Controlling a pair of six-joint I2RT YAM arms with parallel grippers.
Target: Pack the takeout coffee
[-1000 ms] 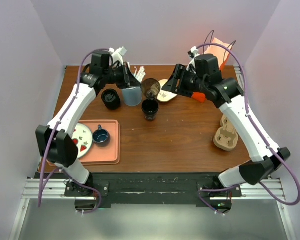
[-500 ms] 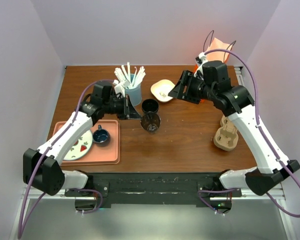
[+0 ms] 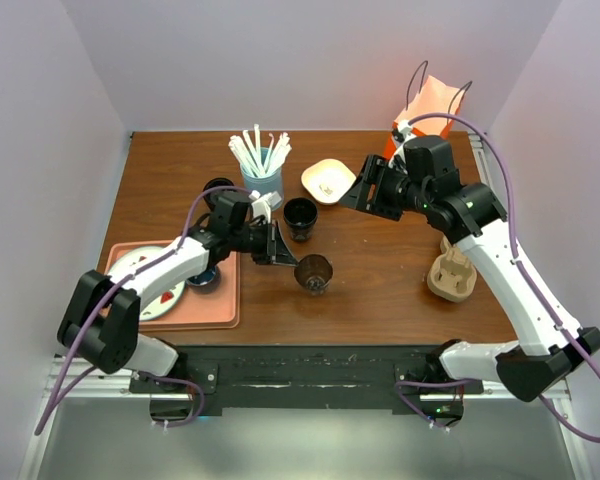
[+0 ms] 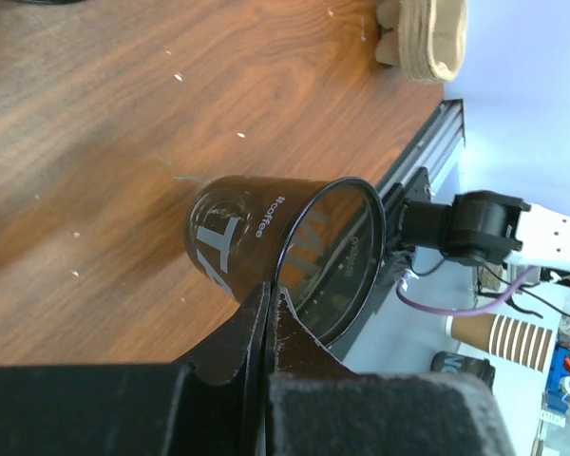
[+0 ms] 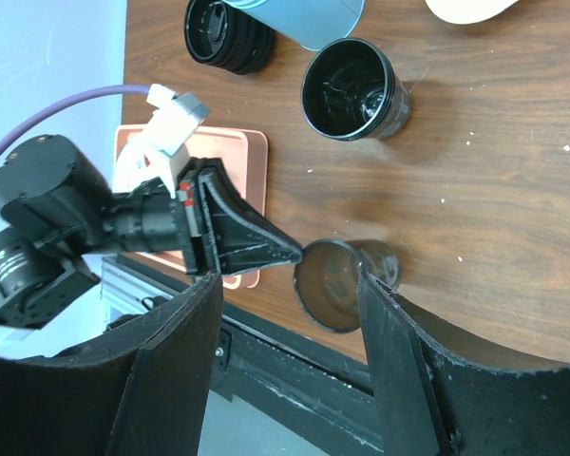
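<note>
A brown wooden table (image 3: 380,280) stands between pale lilac walls, and near its far edge a light blue tumbler (image 3: 263,186) holds white straws (image 3: 256,148). The takeout coffee cup (image 3: 314,272), dark, tapered and without a lid, sits on the near side of the tumbler and a little to its right, about midway to the table's near edge. It is tilted, with its open mouth turned up and toward the near edge. The left wrist view shows a pale "T" and "#coffee" printed on its side. The left gripper (image 3: 283,252) reaches in from the tumbler's near side, its jaws pinched tight together on the cup's rim, one finger inside the mouth and one outside. Whether the cup's base touches the wood cannot be told. The right gripper (image 3: 358,192) hangs over the table to the right of the tumbler, past a beige bowl (image 3: 327,180), with its jaws well apart and nothing between them. It is well apart from the cup. A second, open black cup (image 3: 300,215) stands just right of the tumbler on its near side, and stacked black lids (image 5: 217,36) lie just to its left.
</note>
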